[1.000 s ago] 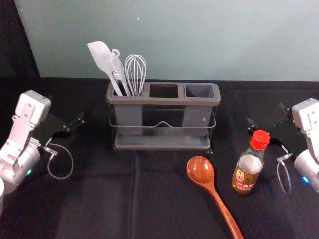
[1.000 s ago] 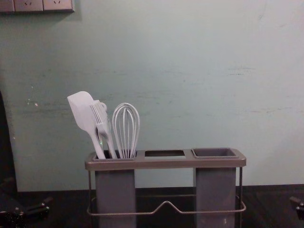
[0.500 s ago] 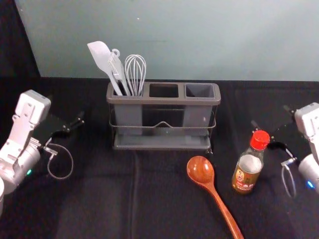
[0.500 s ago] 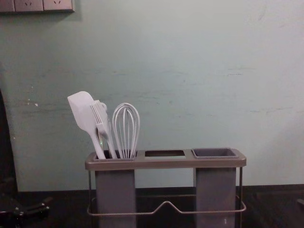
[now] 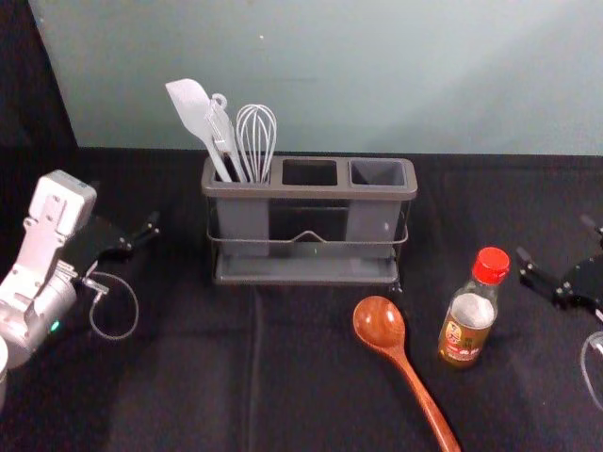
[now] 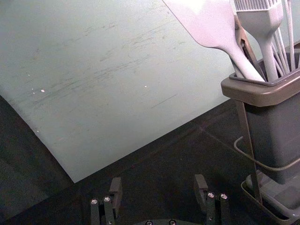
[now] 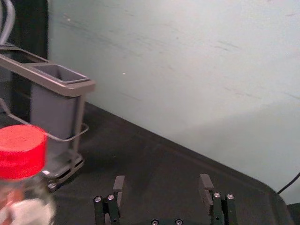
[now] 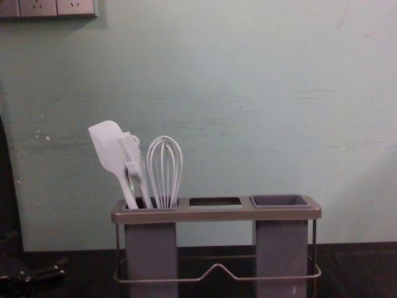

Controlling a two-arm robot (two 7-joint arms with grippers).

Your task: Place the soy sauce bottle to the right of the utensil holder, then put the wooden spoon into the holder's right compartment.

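In the head view my right gripper point(image 5: 554, 237) stands open at the right edge, right of and slightly beyond the soy sauce bottle point(image 5: 469, 315), not touching it. The bottle is upright with a red cap. The wooden spoon point(image 5: 381, 323) lies bowl-end toward the grey utensil holder point(image 5: 311, 191), left of the bottle. My left gripper point(image 5: 123, 202) is parked open, left of the holder. The right wrist view has the open right gripper point(image 7: 162, 183), with the bottle's cap point(image 7: 22, 152) off to one side. The left wrist view has the left gripper point(image 6: 158, 185), nothing between its fingers.
A white spatula point(image 5: 191, 111), a brush and a whisk point(image 5: 255, 141) stand in the holder's left compartment. Its middle and right compartments are empty. Behind the black-covered table rises a pale wall point(image 5: 377, 75).
My right gripper has drawn away from the bottle toward the right edge and turned somewhat, leaving the chest view. The bottle, spoon and left arm have stayed put.
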